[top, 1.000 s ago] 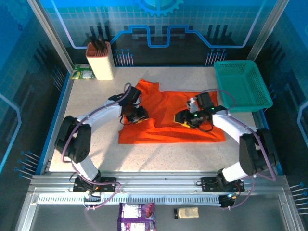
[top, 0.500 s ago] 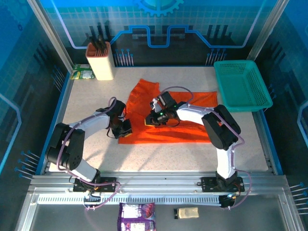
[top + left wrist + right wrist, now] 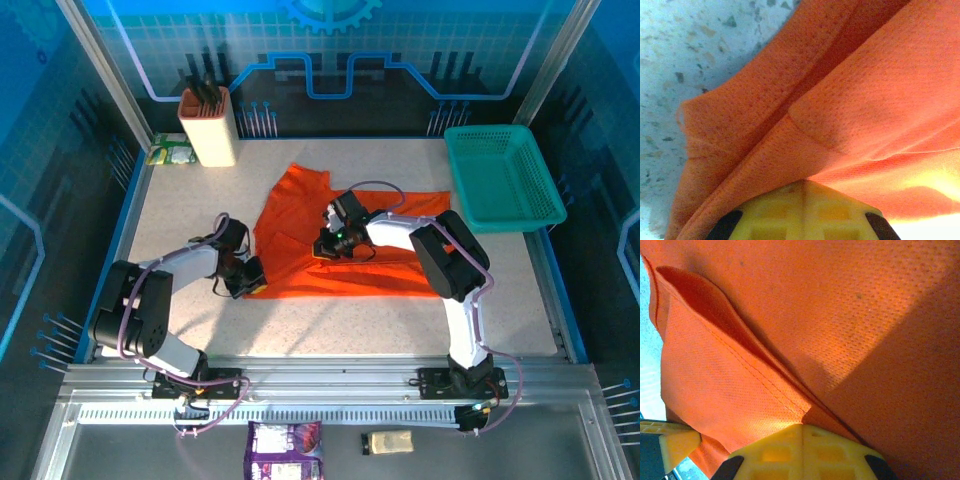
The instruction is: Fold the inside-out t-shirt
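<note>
T-shirt: I see the inside-out t-shirt point(image 3: 350, 240) lying flat in the middle of the tabletop point(image 3: 200, 200). It is bright orange-red. One part sticks out toward the far side, near the far left of the cloth.

Left arm: My left arm bends low over the tabletop. It reaches to the right, to the near left corner of the shirt.

Left pincer: My left pincer point(image 3: 250, 277) is squeezed tight on the near left corner of the shirt. In the left wrist view the cloth point(image 3: 840, 100) bunches up in folds right at the yellow fingers point(image 3: 805, 210), with speckled tabletop point(image 3: 690, 50) showing on the left.

Right arm: My right arm goes up from its base, then bends at the elbow and reaches left across the shirt.

Right pincer: My right pincer point(image 3: 332, 243) sits on the middle of the shirt, a bit to the left. It is pinched tight on the cloth. In the right wrist view a fold with a stitched edge point(image 3: 740, 365) runs down into the yellow fingers point(image 3: 800, 450).

Basket: A teal-green basket point(image 3: 503, 180) stands at the far right of the tabletop, apart from the shirt.

Holder: A cream holder point(image 3: 207, 125) with dark things in it stands at the far left.
</note>
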